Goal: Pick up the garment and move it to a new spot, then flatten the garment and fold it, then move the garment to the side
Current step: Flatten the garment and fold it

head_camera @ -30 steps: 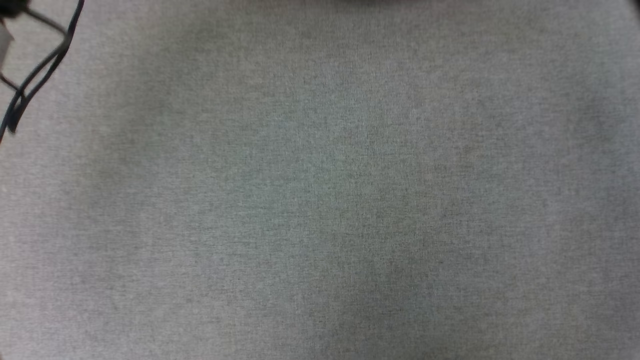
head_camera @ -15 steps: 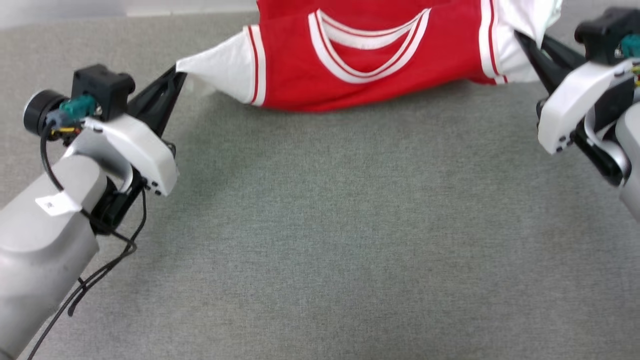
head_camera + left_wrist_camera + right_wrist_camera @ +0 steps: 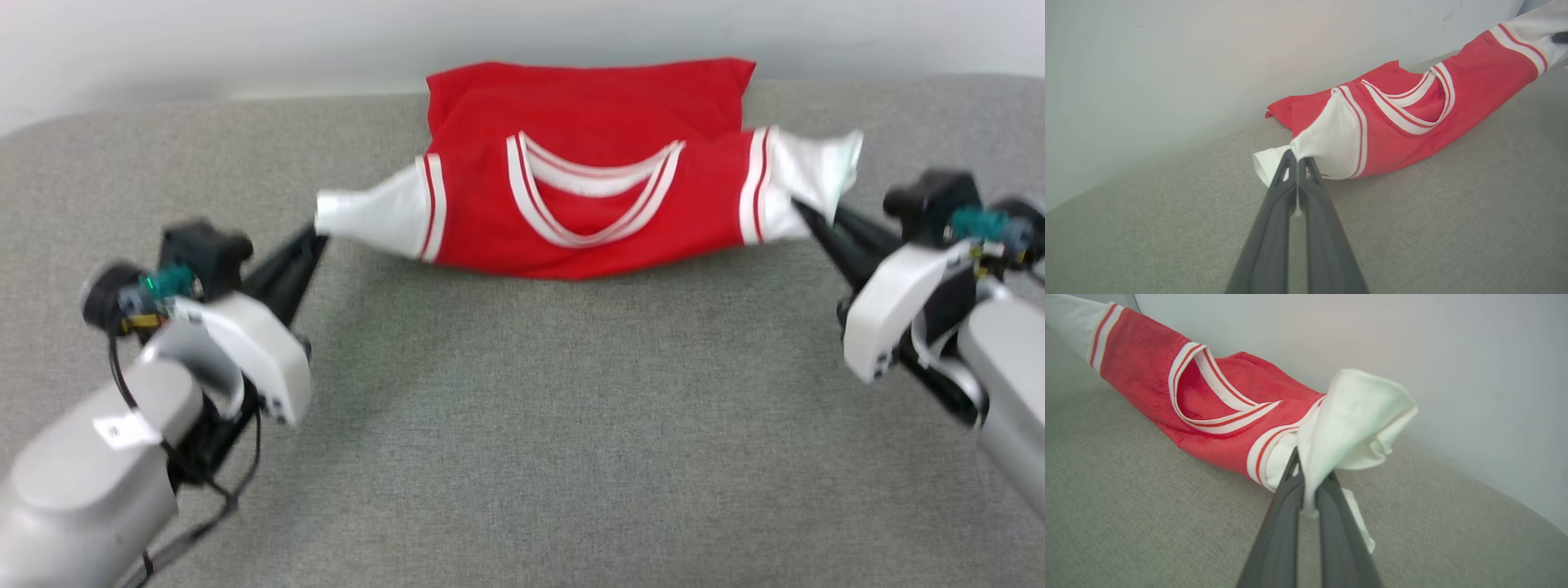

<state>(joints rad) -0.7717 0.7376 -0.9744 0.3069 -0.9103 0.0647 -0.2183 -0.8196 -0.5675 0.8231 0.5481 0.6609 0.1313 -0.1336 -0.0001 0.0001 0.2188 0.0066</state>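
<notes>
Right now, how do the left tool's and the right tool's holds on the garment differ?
The left tool pinches the left sleeve by its tip, drawn smooth to a point; the right tool bites deeper into the right sleeve, which bunches and billows above it. Little cloth spills past the left tool; a long flap hangs beside the right tool. Both are shut on white sleeves, the garment stretched between them.

You have the garment stretched crosswise on the far middle of the table, its far edge close to the wall behind. At the robot's left, the left gripper pinches the tip of one sleeve. At its right, the right gripper pinches the other sleeve. The neck opening lies midway between them, facing up
</notes>
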